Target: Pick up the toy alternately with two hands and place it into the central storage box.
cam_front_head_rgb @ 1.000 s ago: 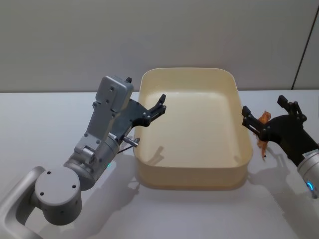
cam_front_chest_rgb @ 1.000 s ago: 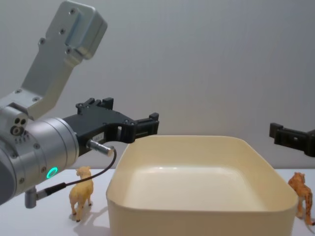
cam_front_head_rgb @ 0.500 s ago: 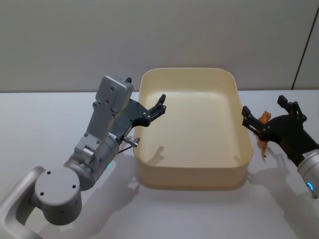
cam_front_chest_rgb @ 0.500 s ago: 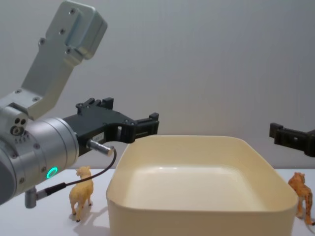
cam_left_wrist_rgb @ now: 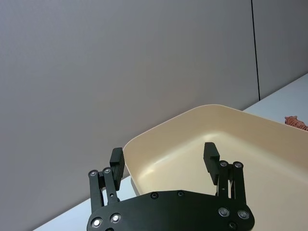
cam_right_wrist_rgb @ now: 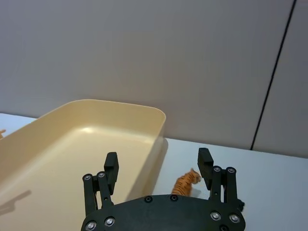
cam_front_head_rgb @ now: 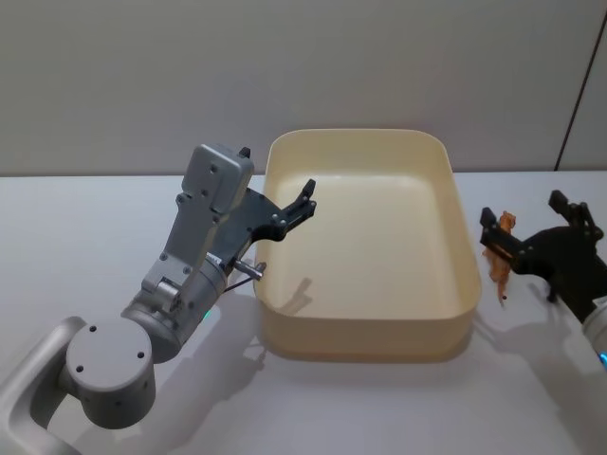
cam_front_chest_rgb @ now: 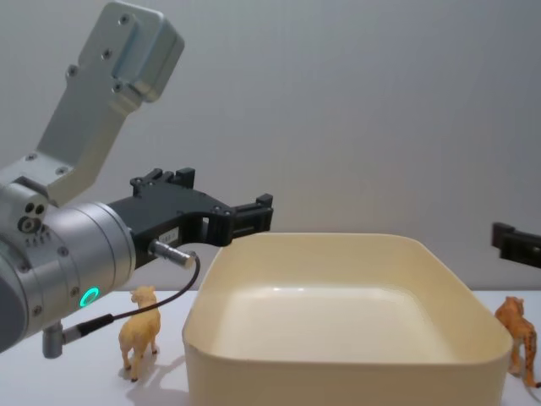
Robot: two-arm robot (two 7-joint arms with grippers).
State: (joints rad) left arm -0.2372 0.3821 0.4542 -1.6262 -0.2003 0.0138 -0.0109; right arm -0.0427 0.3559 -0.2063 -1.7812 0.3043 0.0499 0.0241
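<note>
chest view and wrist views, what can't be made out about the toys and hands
- tiger toy: the chest view's right edge cuts it off; in the right wrist view the right hand hides its legs.
- tan toy: in the chest view a black cable crosses it; kind of animal too small to tell.
- right hand: mostly cut off by the chest view's right edge.

The central storage box [cam_front_head_rgb: 362, 343] is open-topped, and I have room to come down anywhere inside its walls. My left gripper [cam_front_head_rgb: 302, 201], fingers spread, hangs over its left rim. On the right, an orange tiger [cam_front_head_rgb: 499, 258] stands just beside the box wall, leaving a tight gap. My right gripper [cam_front_head_rgb: 524, 210], fingers apart, hovers higher than it. A tan animal [cam_front_chest_rgb: 140, 331] stands on the worktop [cam_front_head_rgb: 95, 218] left of the box, under my left arm.
</note>
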